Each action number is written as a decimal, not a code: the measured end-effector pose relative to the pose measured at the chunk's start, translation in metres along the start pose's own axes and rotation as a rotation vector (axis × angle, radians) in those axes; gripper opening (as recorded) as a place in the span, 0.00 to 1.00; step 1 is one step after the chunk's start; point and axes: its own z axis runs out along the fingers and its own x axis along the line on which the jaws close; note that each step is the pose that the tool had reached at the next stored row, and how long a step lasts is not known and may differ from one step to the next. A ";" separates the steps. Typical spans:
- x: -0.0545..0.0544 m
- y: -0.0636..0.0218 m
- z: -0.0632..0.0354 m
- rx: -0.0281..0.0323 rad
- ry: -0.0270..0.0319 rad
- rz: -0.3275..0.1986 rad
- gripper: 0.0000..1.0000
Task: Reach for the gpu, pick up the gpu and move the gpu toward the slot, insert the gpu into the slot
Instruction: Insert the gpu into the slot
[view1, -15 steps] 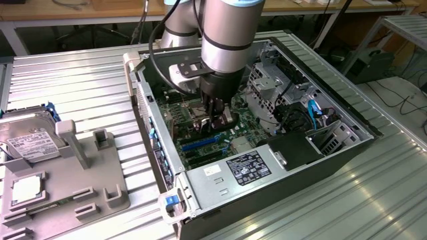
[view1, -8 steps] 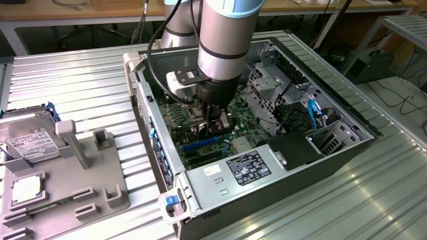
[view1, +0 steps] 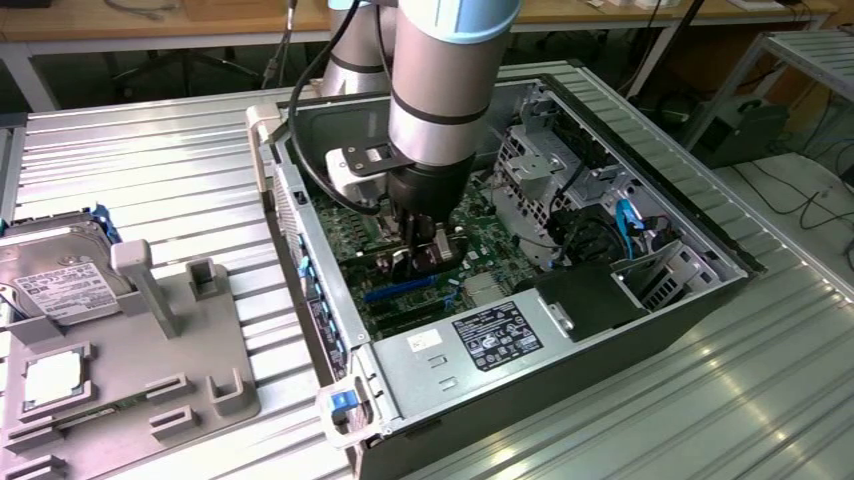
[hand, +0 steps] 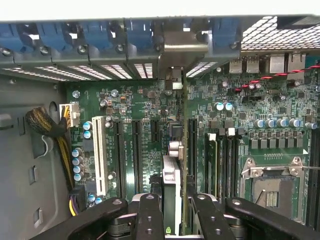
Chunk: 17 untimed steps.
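My gripper (view1: 416, 252) reaches down into the open computer case (view1: 694, 290), and is shut on the gpu (view1: 430, 264). In the wrist view the gripper (hand: 177, 212) clamps the gpu (hand: 172, 172) between its black fingers (hand: 150, 217). The card is seen edge-on there, standing upright over the green motherboard (hand: 145, 107), and its silver bracket (hand: 182, 47) is at the case's rear wall. The blue slot (view1: 400, 290) shows just below the card in the exterior view. In the wrist view the card hides it. I cannot tell whether the card's edge touches the slot.
Black memory sockets (hand: 222, 160) and the silver processor socket (hand: 272, 187) lie on one side of the card. A white socket (hand: 100, 155) and yellow-black cables (hand: 50, 130) lie on the other. The power supply (view1: 494, 335) fills the near end. A hard drive (view1: 54, 275) sits on a grey fixture (view1: 134, 390).
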 end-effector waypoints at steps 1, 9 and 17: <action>0.000 0.0000 0.0000 0.0000 0.0001 0.000 0.27; 0.000 0.0006 0.0013 -0.0011 0.0001 0.000 0.27; 0.000 0.0013 0.0048 -0.0031 -0.0001 0.000 0.27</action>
